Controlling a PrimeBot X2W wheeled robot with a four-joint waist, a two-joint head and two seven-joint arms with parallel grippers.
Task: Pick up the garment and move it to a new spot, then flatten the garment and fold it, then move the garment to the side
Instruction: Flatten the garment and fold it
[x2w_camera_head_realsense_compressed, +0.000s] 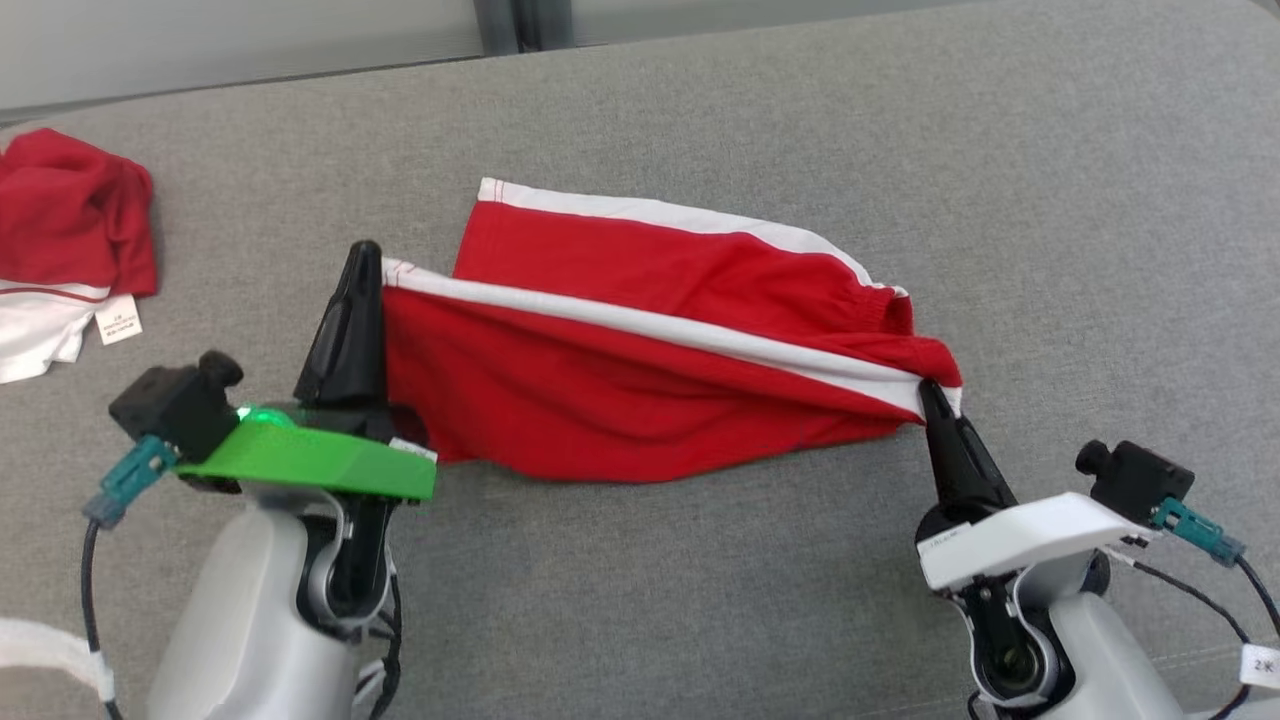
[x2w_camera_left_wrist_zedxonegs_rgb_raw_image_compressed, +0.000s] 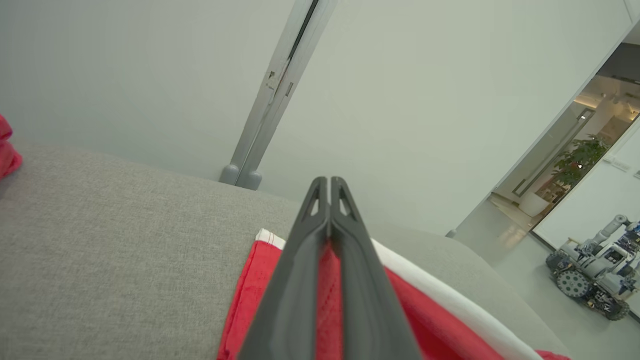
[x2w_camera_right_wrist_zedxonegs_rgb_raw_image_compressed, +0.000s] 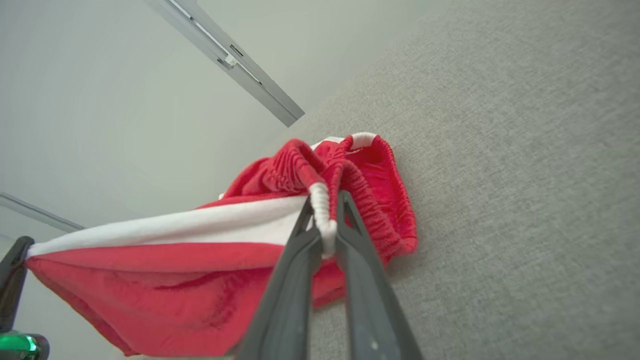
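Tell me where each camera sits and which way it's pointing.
Head view: on the head, looking down at the grey surface; left claw and right claw pinch the red shorts.
Left wrist view: along its own shut fingers toward a wall.
Right wrist view: along its own fingers at the waistband.
All three share the shorts.

In the head view the second red-and-white garment (x2w_camera_head_realsense_compressed: 70, 230) runs off the left edge, the print on its label (x2w_camera_head_realsense_compressed: 119, 322) is too small to read, and the tip of the right claw (x2w_camera_head_realsense_compressed: 929, 392) is buried in the bunched waistband of the red shorts (x2w_camera_head_realsense_compressed: 620, 390). The left wrist view's bottom edge cuts off the shorts, and the left claw (x2w_camera_left_wrist_zedxonegs_rgb_raw_image_compressed: 330, 182) covers their middle, hiding where it pinches them. At that view's right edge a wheeled robot (x2w_camera_left_wrist_zedxonegs_rgb_raw_image_compressed: 595, 272) is cut off and too small for detail.
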